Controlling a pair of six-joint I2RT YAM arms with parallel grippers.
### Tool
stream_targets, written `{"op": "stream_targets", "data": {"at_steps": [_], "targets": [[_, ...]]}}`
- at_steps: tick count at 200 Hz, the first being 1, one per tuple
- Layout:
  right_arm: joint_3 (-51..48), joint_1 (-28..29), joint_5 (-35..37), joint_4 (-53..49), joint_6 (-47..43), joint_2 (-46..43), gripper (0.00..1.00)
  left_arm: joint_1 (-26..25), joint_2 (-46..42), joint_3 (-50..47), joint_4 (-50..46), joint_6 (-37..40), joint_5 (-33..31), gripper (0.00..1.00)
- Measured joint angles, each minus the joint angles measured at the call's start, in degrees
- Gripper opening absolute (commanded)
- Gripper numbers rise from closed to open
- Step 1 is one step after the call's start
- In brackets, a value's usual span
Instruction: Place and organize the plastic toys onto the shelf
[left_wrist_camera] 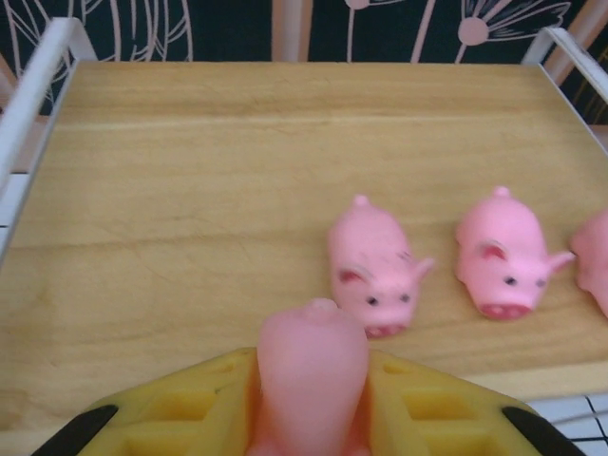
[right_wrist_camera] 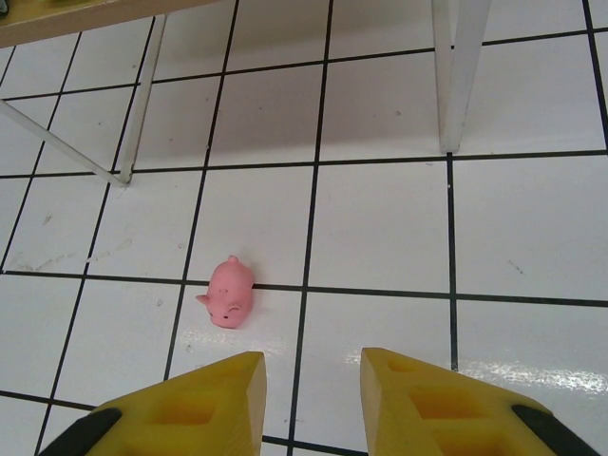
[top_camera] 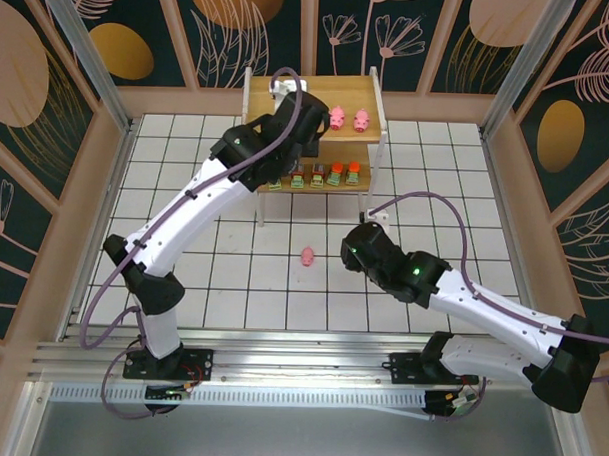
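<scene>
My left gripper (left_wrist_camera: 312, 366) is shut on a pink pig (left_wrist_camera: 312, 370), held tail up just above the top board of the shelf (left_wrist_camera: 190, 190). On that board, to the right, lie two more pigs (left_wrist_camera: 372, 271) (left_wrist_camera: 499, 255), and a third pig (left_wrist_camera: 597, 261) is cut off by the frame edge. From the top view, the left gripper (top_camera: 310, 118) hangs over the shelf's upper tier (top_camera: 279, 92), beside two pigs (top_camera: 336, 117). Several blocky toys (top_camera: 316, 177) line the lower tier. One pig (right_wrist_camera: 229, 293) lies on the floor, ahead and left of my open right gripper (right_wrist_camera: 312, 399).
The shelf's white legs (right_wrist_camera: 454, 85) stand on the tiled floor beyond the right gripper, with a slanted brace (right_wrist_camera: 133, 104) at the left. Dark patterned panels stand at the back and sides of the white tiled floor (top_camera: 436, 183). The loose pig (top_camera: 308, 256) lies left of the right gripper (top_camera: 352, 248).
</scene>
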Motion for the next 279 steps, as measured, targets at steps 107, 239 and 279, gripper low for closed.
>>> {"op": "stream_targets", "data": {"at_steps": [107,239,279], "targets": [[-0.13,0.13,-1.46,4.81,-1.97,4.83,0.35,3.87,2.32,2.34,0.26,2.27,3.56,0.31],[-0.13,0.15,-2.99,6.49,-2.99,6.8,0.37,4.96,2.93,-0.61,2.12,2.43,3.56,0.4],[-0.13,0.24,-3.48,6.71,-2.99,7.48,0.37,4.98,2.93,-2.29,3.69,2.4,3.76,0.46]]}}
